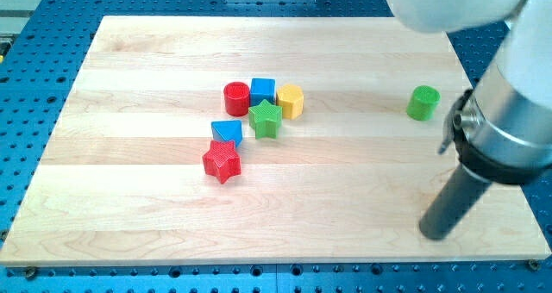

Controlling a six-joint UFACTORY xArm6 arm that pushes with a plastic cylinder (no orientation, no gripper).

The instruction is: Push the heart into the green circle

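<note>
A yellow block [291, 101], seemingly a hexagon, sits near the board's middle at the right end of a cluster. The green circle [423, 102] stands alone far to its right, near the board's right edge. My tip [434, 233] rests on the board at the lower right, well below the green circle and far right of the cluster. It touches no block. The rod slants up to the right into the arm.
The cluster holds a red cylinder [236, 98], a blue cube [263, 90], a green star [266, 119], a blue block [228, 131] and a red star [222, 161]. The wooden board [129, 198] lies on a blue perforated table [34, 77].
</note>
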